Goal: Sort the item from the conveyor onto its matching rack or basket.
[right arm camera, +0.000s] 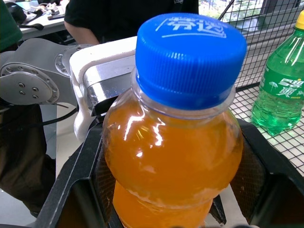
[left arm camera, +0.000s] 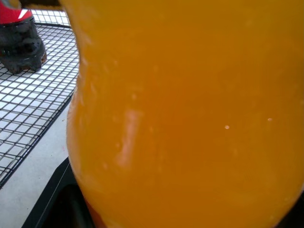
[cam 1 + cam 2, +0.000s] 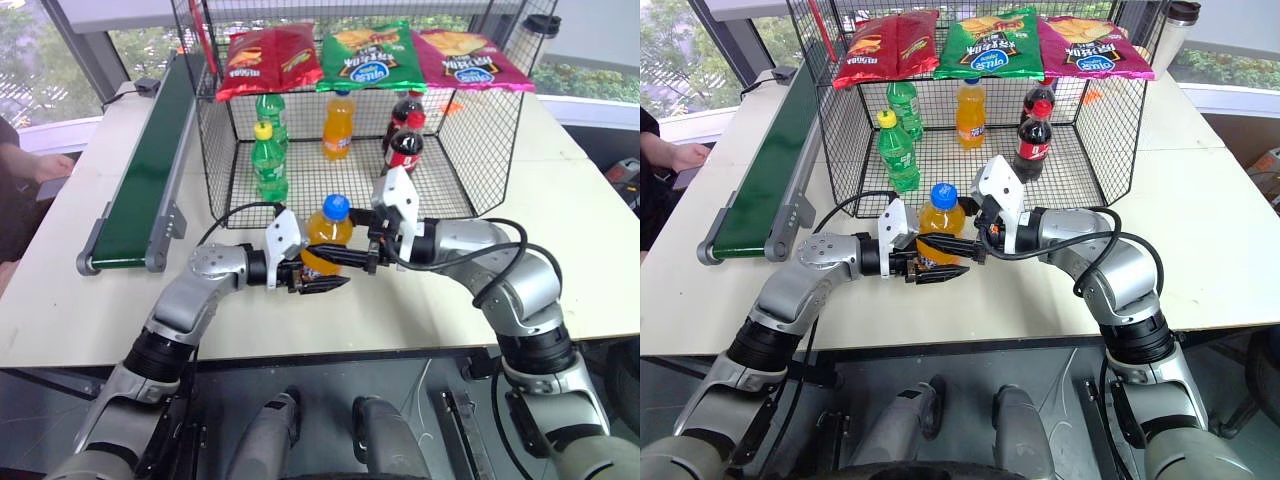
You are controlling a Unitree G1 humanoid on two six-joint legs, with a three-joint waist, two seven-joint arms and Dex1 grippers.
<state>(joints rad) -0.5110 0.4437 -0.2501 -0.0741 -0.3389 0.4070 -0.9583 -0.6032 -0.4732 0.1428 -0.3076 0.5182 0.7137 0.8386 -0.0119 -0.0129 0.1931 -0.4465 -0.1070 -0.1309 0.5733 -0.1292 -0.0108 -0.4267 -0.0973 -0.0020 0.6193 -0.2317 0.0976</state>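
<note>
Upright at frame centre, orange soda bottle clamped from both sides by left gripper and right gripper, wire cage directly above.

The pale surface carries the dark-green conveyor at its left and the black wire-mesh cage beside it.

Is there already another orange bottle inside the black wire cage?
Yes: an orange bottle stands at the back of the wire cage, between the green bottles and cola bottles.
</note>
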